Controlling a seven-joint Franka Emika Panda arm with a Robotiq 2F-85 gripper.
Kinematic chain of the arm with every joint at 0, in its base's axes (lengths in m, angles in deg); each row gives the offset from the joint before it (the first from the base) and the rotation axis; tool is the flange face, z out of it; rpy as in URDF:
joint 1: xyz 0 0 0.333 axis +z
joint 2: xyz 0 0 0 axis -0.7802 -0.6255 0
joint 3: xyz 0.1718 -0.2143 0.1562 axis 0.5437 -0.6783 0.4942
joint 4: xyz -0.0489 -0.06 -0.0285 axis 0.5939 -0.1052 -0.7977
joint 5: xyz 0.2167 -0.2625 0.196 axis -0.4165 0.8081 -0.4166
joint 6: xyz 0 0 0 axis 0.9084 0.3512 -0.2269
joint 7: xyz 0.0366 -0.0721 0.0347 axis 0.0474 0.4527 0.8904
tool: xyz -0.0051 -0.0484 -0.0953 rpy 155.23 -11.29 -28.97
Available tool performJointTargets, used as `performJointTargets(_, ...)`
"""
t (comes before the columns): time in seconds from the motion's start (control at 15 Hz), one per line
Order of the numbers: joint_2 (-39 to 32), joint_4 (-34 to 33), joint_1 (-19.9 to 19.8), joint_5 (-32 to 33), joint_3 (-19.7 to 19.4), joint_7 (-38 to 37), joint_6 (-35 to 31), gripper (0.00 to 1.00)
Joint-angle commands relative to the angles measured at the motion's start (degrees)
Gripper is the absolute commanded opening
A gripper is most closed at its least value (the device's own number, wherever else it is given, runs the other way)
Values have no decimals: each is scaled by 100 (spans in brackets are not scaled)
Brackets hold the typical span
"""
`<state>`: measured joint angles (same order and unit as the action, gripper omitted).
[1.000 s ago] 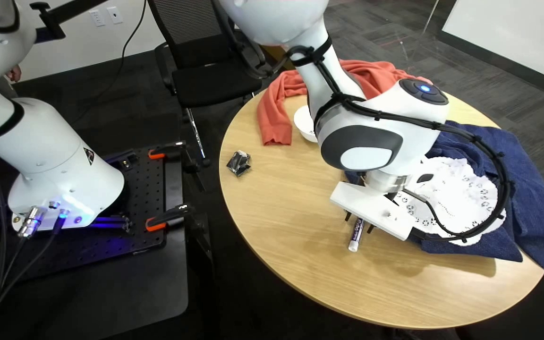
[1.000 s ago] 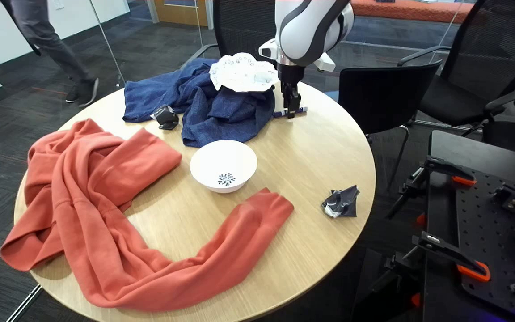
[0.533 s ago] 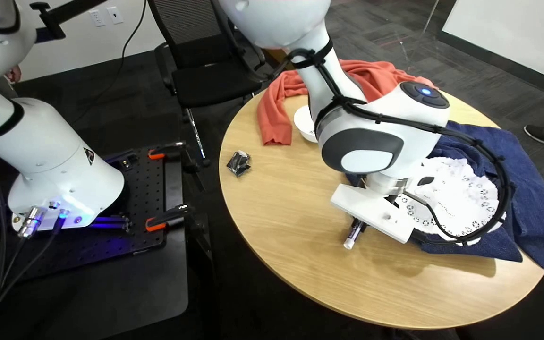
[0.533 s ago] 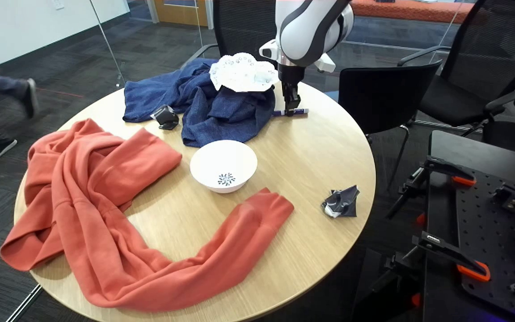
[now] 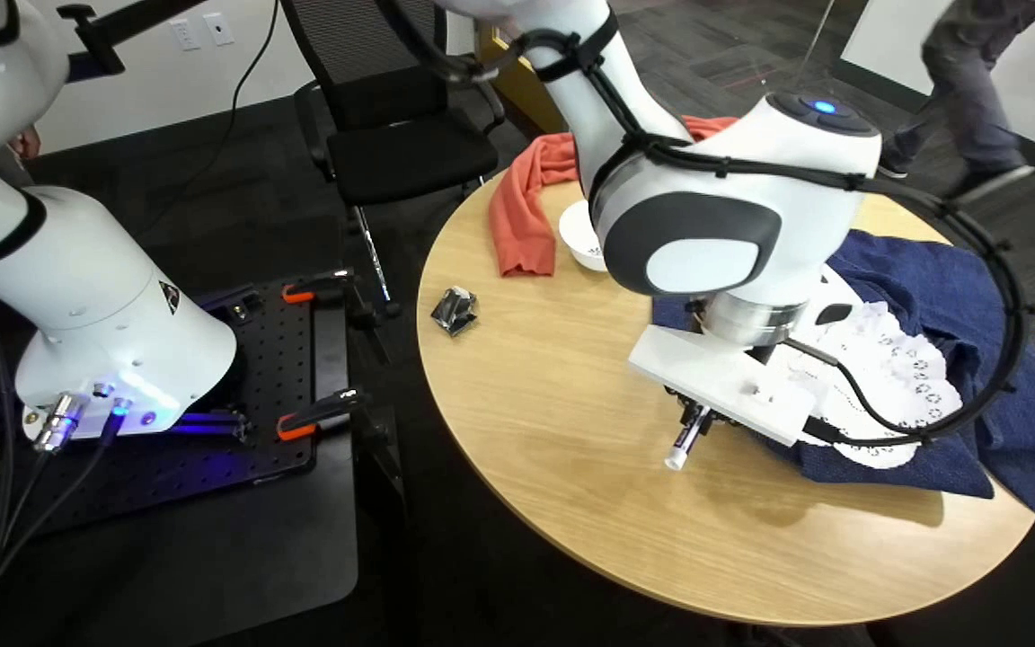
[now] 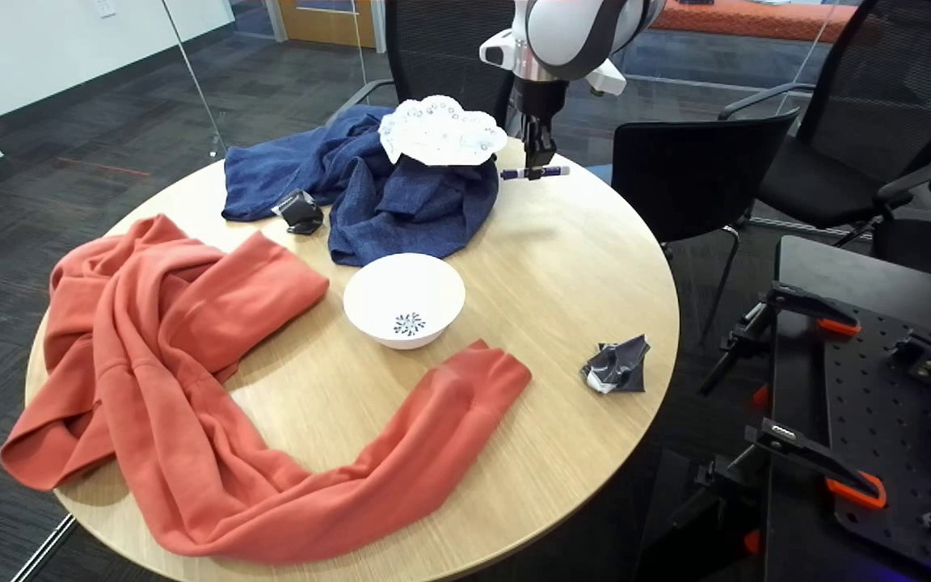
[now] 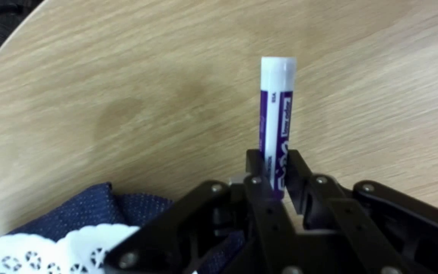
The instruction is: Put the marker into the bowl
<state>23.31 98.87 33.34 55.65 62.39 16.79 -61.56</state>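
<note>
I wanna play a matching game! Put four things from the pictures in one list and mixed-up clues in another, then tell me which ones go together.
Things:
1. marker
2. bowl
3. lacy doily
4. long-sleeved top

Clues:
A. orange-red all over
B. held by the gripper
C. resting on the dark blue cloth
D. has a dark pattern at the bottom of its inside

Right pairs: 1-B, 2-D, 3-C, 4-A
</note>
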Motion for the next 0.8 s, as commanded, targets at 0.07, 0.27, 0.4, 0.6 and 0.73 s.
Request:
performJointTargets(0.07,950,985,308,392,-47,-177,-142,5)
performJointTargets(0.27,1261,1310,519,503,41,-155,-105,5)
performJointTargets(0.4,1408,1473,655,545,113,-125,-93,5)
performJointTargets(0.6,1551,1624,855,579,211,-80,-70,5)
performJointTargets(0.73,1623,1709,927,528,326,-21,-114,5)
